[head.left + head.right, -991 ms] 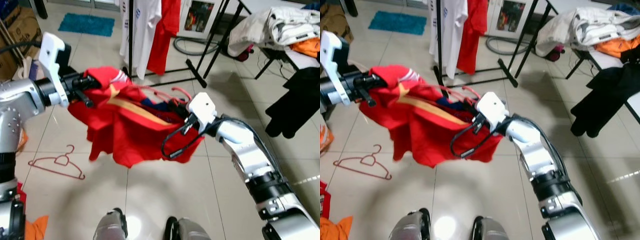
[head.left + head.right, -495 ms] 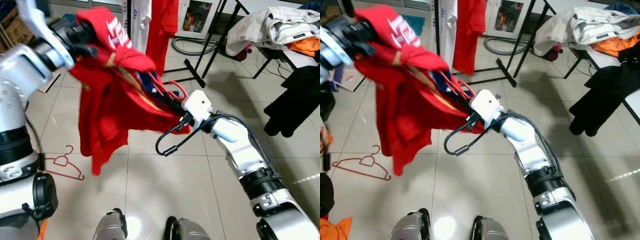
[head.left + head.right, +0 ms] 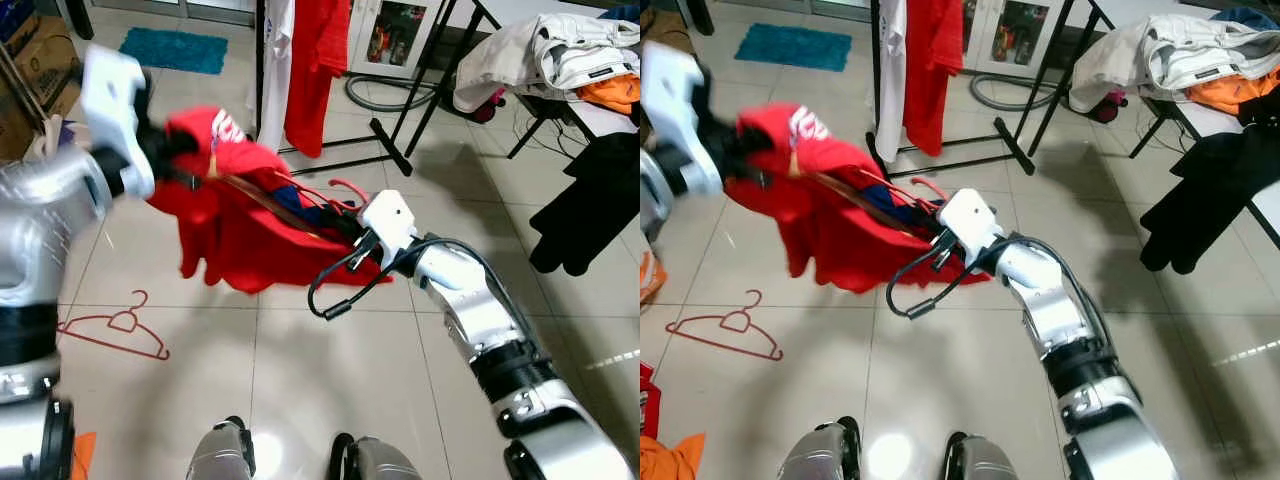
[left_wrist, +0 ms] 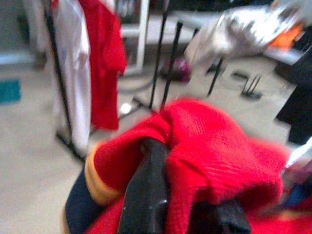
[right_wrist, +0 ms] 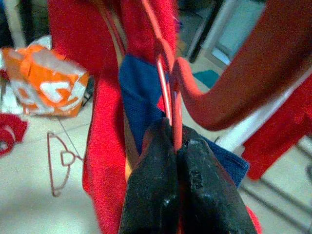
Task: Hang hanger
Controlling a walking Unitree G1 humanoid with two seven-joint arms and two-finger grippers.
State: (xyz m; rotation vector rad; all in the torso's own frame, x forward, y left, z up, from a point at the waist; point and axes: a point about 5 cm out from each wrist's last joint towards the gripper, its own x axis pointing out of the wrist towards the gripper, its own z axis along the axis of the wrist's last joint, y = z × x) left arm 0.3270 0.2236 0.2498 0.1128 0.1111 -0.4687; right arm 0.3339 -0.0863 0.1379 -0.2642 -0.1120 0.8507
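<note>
While our right gripper (image 5: 173, 161) pinches the red hanger (image 5: 165, 73) at its hook, our left gripper (image 4: 183, 204) clamps a bunched shoulder of the red shirt (image 3: 250, 235), stretched in midair between us before the clothes rack (image 3: 262, 70).

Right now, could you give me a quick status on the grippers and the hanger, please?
Right gripper shut on red hanger. Left gripper bunched in the red shirt, held off the floor. Clothes rack ahead, spare hanger on floor.
</note>
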